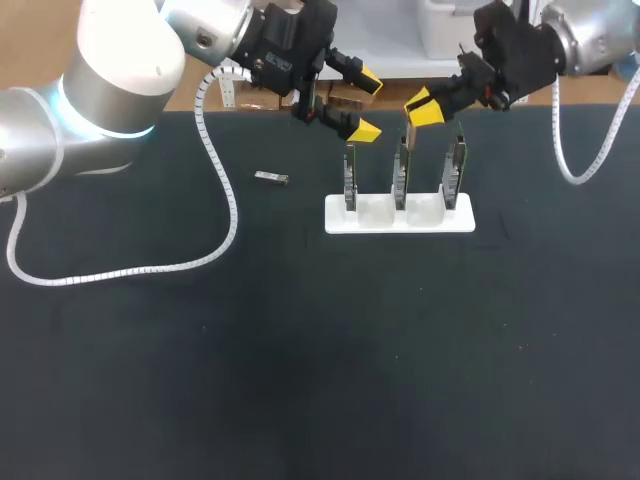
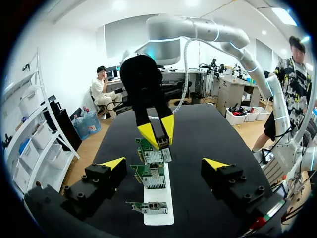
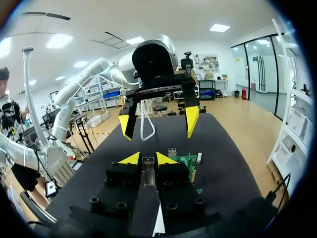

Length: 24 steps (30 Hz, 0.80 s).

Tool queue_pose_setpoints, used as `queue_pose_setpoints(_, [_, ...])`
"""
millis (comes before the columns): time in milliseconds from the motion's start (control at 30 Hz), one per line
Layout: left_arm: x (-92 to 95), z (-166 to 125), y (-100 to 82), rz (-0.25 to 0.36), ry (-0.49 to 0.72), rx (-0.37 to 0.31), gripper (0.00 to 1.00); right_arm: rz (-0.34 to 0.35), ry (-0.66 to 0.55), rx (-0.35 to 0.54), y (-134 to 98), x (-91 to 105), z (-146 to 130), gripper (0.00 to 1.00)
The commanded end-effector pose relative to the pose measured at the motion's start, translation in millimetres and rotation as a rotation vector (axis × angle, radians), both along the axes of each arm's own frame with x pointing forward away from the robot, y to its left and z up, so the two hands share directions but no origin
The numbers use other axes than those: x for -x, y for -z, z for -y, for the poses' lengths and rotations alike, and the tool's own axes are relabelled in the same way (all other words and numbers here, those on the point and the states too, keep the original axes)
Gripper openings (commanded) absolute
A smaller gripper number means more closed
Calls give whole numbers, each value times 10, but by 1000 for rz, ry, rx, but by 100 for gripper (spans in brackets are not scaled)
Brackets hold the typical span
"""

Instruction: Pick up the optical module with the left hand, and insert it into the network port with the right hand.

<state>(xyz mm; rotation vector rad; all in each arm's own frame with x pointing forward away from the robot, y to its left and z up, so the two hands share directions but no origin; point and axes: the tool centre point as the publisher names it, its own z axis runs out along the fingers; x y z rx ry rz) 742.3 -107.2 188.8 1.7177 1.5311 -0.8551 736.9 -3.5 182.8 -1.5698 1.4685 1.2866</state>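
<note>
- Silver metal of the optical module (image 3: 148, 176) showed between the fingers of the right end effector (image 1: 425, 108). The step in hand was therefore judged to be the insertion into a port on one of the green cards (image 1: 402, 170).
- The cards stood upright in a white holder (image 1: 400, 215), and nothing visible pinned that holder down.
- To do the step well, the module would need to be squared up with the port's mouth first. It would then go in slowly along the port's own line, with no sideways push, since thin upright cards could tilt or drag the holder.
- The right end effector's fingers were close together and clamped on the module from both sides. It hung at about 1 o'clock of the holder, over the cards. Whether the module touched a card could not be told.
- The left end effector (image 1: 363, 105) had its fingers wide apart, gripping and touching nothing. It sat at about 11 o'clock of the holder, above the black bench (image 1: 300, 350).
- A second small metal piece (image 1: 271, 178) lay loose on the bench at about 9 o'clock of the holder, well apart from both end effectors.
</note>
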Motion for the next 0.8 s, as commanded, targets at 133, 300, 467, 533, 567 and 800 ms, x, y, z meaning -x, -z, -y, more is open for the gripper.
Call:
queue_pose_setpoints(133, [-21, 9, -6, -3, 3, -6, 100, 11, -11, 9, -53, -61, 13, 0])
queue_pose_setpoints(300, [-21, 9, -6, -3, 3, -6, 100, 12, -14, 14, -33, -105, 14, 0])
queue_pose_setpoints(467, [-21, 9, -6, -3, 3, -6, 100, 8, -19, 10, -7, -129, 7, 0])
queue_pose_setpoints(533, [-21, 9, -6, -3, 3, -6, 100, 6, -23, 8, -2, -136, 2, 0])
queue_pose_setpoints(567, [-21, 9, -6, -3, 3, -6, 100, 6, -24, 8, -1, -140, -1, 0])
queue_pose_setpoints(800, [-21, 9, -6, -3, 3, -6, 100, 6, -23, 7, 2, -149, -6, 0])
